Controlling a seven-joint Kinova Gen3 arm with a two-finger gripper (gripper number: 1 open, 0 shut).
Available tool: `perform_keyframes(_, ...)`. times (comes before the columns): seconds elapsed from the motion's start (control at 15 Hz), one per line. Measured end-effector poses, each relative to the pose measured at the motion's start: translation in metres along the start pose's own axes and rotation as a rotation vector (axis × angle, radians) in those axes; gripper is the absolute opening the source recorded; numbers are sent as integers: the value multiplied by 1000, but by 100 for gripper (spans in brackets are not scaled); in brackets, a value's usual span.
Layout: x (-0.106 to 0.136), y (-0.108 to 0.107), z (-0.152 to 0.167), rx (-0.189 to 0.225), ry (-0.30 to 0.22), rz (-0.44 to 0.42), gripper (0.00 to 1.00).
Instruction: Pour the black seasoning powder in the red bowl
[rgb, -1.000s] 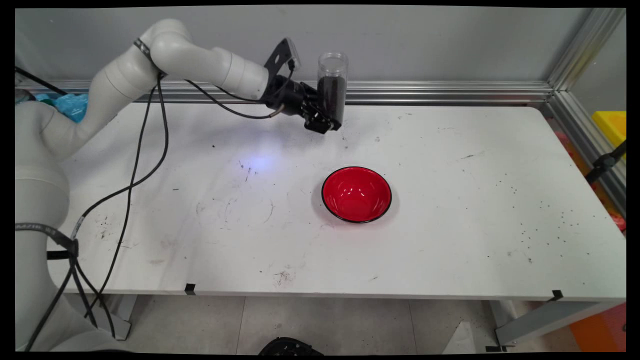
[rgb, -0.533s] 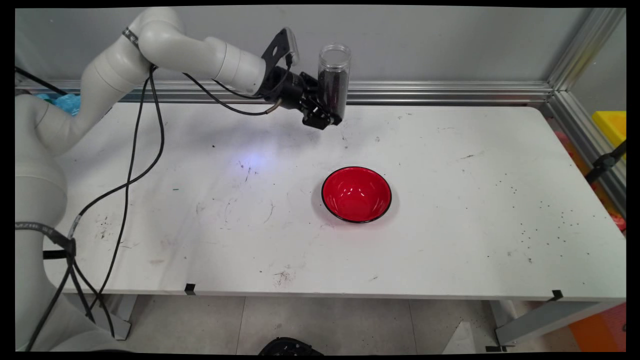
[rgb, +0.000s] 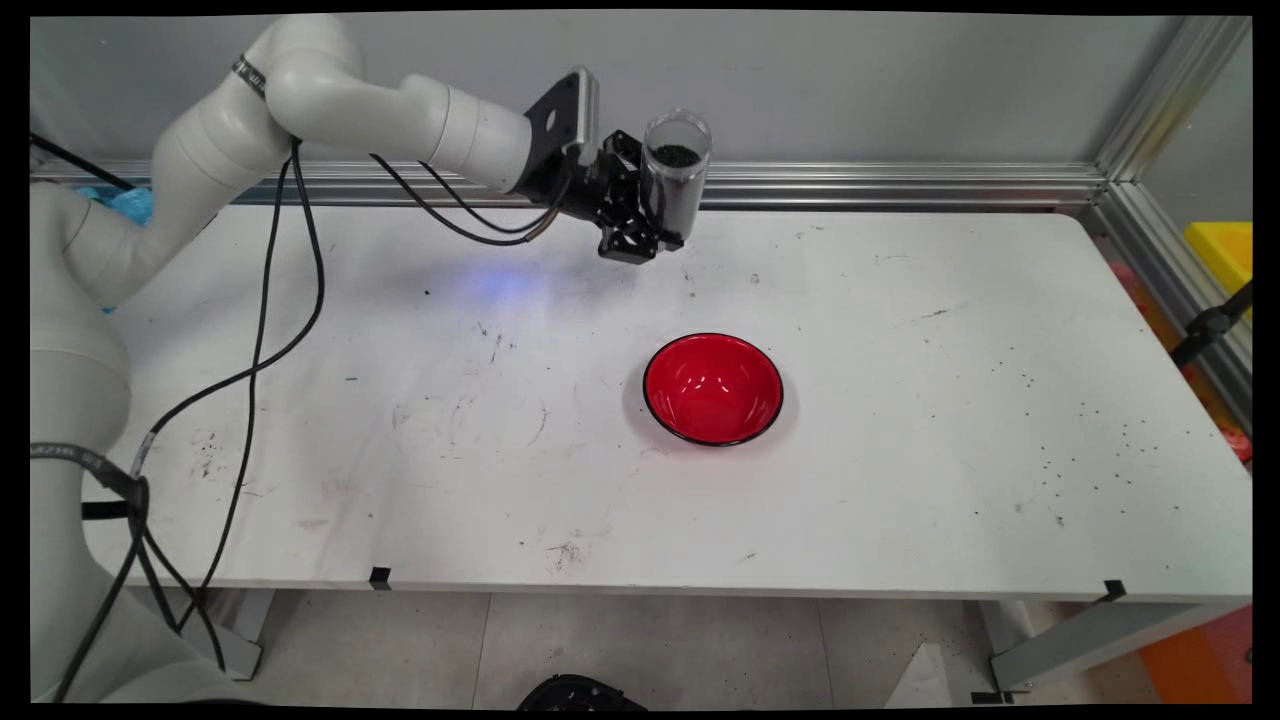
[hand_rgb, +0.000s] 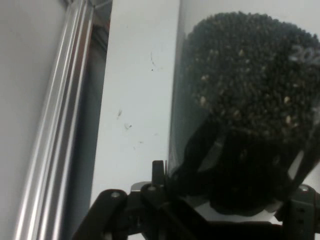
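Note:
My gripper (rgb: 652, 215) is shut on a clear plastic jar (rgb: 675, 180) partly filled with small black grains. I hold the jar in the air above the table's far middle, its open mouth tipped a little toward the camera. In the hand view the jar (hand_rgb: 250, 110) fills the right side, the dark grains heaped inside it, with the gripper (hand_rgb: 225, 200) clamped around its lower part. A red bowl (rgb: 713, 389) with a black rim stands empty on the table, nearer the camera and slightly right of the jar.
The white table (rgb: 900, 450) is scuffed, with black grains scattered on its right part. An aluminium rail (rgb: 900, 185) runs along the far edge and down the right side. The rail (hand_rgb: 50, 130) also shows in the hand view. Black cables (rgb: 270, 330) hang from the arm.
The hand has risen a little and turned at the wrist, so the jar now tilts with its mouth toward the camera. The bowl has stayed put.

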Motion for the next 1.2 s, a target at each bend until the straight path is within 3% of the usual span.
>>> perform_keyframes(0.67, 6, 15, 23, 61, -15, 377, 0)
perform_keyframes(1.2, 12, 36, 39, 94, -67, 563, 0)
